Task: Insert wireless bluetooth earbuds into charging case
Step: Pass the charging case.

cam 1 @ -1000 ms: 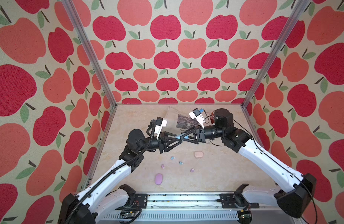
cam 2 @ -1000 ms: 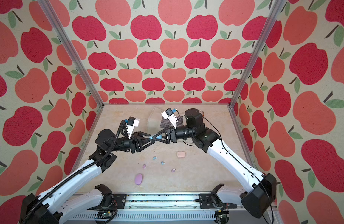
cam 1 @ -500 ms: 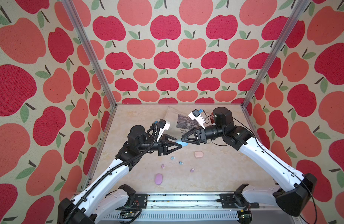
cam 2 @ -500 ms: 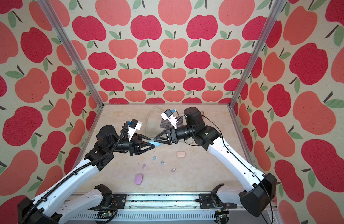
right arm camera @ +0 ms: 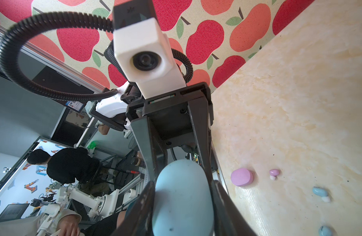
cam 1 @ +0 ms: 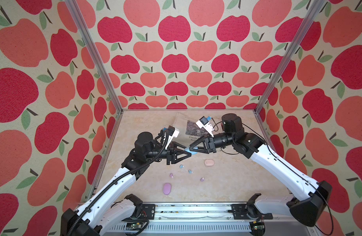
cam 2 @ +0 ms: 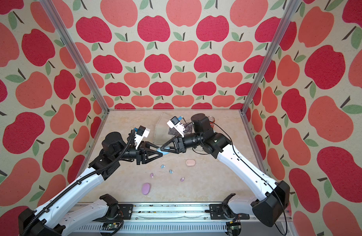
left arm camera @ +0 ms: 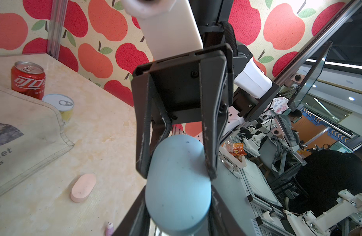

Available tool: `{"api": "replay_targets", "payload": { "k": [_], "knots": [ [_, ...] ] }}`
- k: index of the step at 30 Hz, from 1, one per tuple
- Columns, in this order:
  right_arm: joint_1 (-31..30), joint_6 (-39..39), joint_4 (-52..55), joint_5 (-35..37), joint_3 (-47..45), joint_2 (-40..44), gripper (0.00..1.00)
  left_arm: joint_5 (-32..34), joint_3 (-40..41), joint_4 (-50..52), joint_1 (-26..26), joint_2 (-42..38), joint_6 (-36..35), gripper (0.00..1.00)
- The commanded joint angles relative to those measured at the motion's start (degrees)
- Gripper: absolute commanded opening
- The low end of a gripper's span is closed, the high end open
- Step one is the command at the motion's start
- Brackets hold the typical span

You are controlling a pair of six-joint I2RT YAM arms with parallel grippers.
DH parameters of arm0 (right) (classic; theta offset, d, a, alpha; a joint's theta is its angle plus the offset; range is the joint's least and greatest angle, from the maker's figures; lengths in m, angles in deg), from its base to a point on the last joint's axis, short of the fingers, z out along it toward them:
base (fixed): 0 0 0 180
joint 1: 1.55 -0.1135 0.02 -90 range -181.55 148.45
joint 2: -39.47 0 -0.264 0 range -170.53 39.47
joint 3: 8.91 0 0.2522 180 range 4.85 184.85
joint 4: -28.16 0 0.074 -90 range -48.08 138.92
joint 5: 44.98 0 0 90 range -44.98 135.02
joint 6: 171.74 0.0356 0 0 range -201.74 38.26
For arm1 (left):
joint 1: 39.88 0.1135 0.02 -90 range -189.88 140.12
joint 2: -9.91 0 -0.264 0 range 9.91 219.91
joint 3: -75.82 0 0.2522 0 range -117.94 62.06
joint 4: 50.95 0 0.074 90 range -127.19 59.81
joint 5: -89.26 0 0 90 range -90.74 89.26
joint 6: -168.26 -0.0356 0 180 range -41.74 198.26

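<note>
A light blue oval charging case (cam 1: pixel 191 152) (cam 2: pixel 163 152) hangs in the air above the middle of the table. My left gripper (cam 1: pixel 188 154) is shut on one end of it and my right gripper (cam 1: pixel 194 150) on the other, tips meeting. In the left wrist view the case (left arm camera: pixel 177 183) fills the space between the fingers; the right wrist view shows the same (right arm camera: pixel 182 202). On the table below lie two light blue earbuds (cam 1: pixel 181 166) (cam 1: pixel 190 171) and two lilac ones (cam 1: pixel 171 175) (cam 1: pixel 202 179). A pink case (cam 1: pixel 209 162) and a lilac case (cam 1: pixel 167 188) lie shut nearby.
A cloth bag with a dark print (cam 1: pixel 186 124) lies at the back of the table under the right arm. A red cola can (left arm camera: pixel 28 80) and a yellow tin (left arm camera: pixel 59 106) stand by the back right corner. Apple-print walls close three sides.
My right gripper's jaws have narrowed onto the blue case that my left gripper holds. Both arms have shifted slightly towards my base and stay tip to tip.
</note>
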Motion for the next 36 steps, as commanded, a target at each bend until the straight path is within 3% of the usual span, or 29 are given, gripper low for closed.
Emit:
{"api": "replay_targets", "payload": {
  "k": [1, 9, 17, 25, 33, 36],
  "knots": [
    [-0.38, -0.87, 2.4, 1.27, 1.9, 0.02, 0.3, 0.56, -1.79, 0.0, 0.63, -0.93, -1.62, 0.11],
    [-0.66, -0.53, 2.32, 1.65, 1.19, 0.28, 0.23, 1.88, -1.31, -1.61, 1.49, -1.14, -0.53, 0.12],
    [-0.66, 4.24, -3.36, 2.92, -1.09, 1.19, 0.17, 2.55, -0.39, -7.92, 2.08, -0.15, 4.68, 0.24],
    [-0.66, 7.45, -7.54, 4.32, -2.62, 1.77, 0.14, 2.39, 0.4, -9.94, 2.03, -0.05, 5.47, 0.5],
    [-0.66, 9.46, -10.35, 4.86, -3.21, 1.93, 0.14, 3.26, 1.59, -14.23, 2.08, 0.26, 8.2, 0.62],
    [-0.67, 10.06, -11.36, 5.04, -3.33, 2.12, 0.14, 3.58, 2.13, -14.36, 2.1, 0.09, 8.34, 0.72]
  ]
}}
